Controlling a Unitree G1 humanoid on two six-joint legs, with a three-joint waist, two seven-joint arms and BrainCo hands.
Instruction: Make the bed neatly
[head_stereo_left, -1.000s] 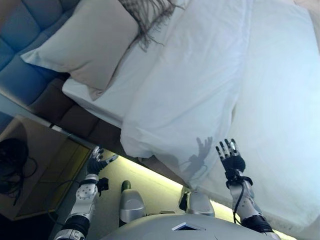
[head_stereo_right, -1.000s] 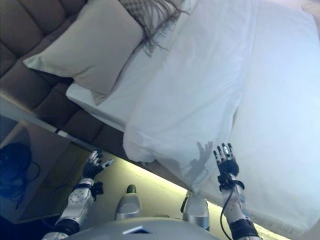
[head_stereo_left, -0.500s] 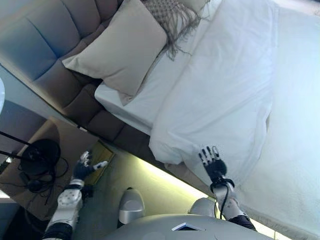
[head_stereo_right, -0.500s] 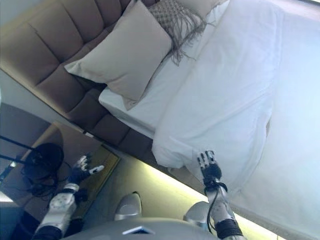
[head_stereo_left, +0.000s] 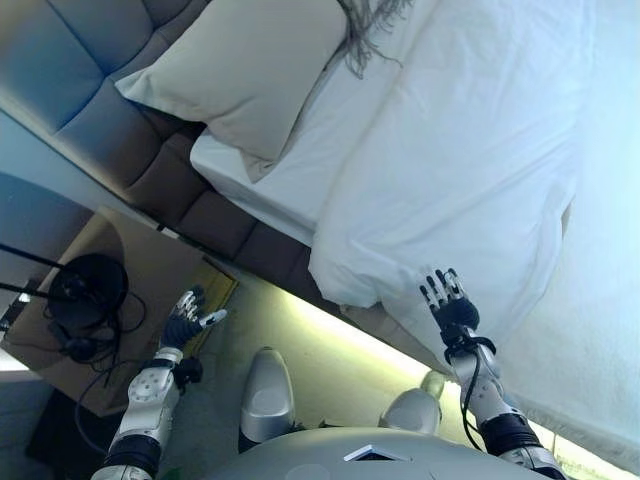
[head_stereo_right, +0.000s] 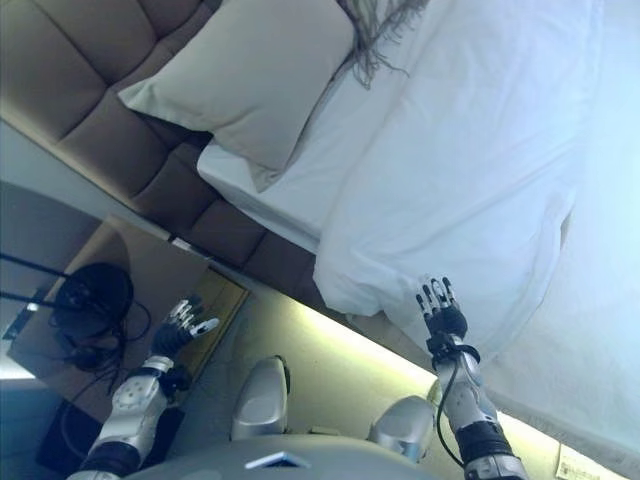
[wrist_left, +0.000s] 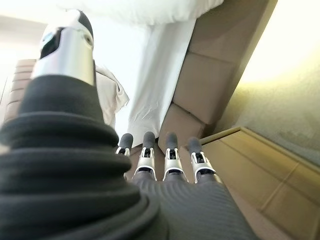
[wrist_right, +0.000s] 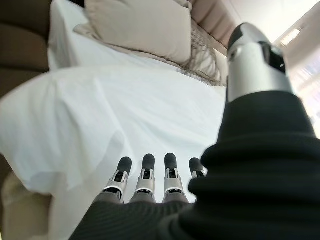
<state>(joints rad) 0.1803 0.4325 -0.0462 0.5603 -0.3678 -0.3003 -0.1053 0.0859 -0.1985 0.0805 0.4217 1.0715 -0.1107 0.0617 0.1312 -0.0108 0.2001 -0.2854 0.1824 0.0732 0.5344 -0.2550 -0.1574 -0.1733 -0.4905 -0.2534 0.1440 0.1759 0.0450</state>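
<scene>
A bed with a white duvet (head_stereo_left: 470, 160) lies ahead, its near corner folded and hanging over the bed's side (head_stereo_left: 350, 285). A beige pillow (head_stereo_left: 250, 70) leans on the padded headboard (head_stereo_left: 90, 80), with a fringed cushion (head_stereo_left: 370, 25) beside it. My right hand (head_stereo_left: 448, 305) is open, fingers straight, over the duvet near its hanging edge and holding nothing; it also shows in the right wrist view (wrist_right: 150, 185). My left hand (head_stereo_left: 187, 318) is open and empty, off the bed over the bedside table (head_stereo_left: 150, 270).
A wooden bedside table holds a black lamp base (head_stereo_left: 85, 290) and dark cables. A lit strip of floor (head_stereo_left: 340, 345) runs along the bed's brown base (head_stereo_left: 260, 255). The white sheet (head_stereo_left: 270, 170) shows between pillow and duvet.
The camera view has shifted, so the bed sits higher and further right. My right hand has risen a little toward the duvet's edge. My left hand stays open over the bedside table.
</scene>
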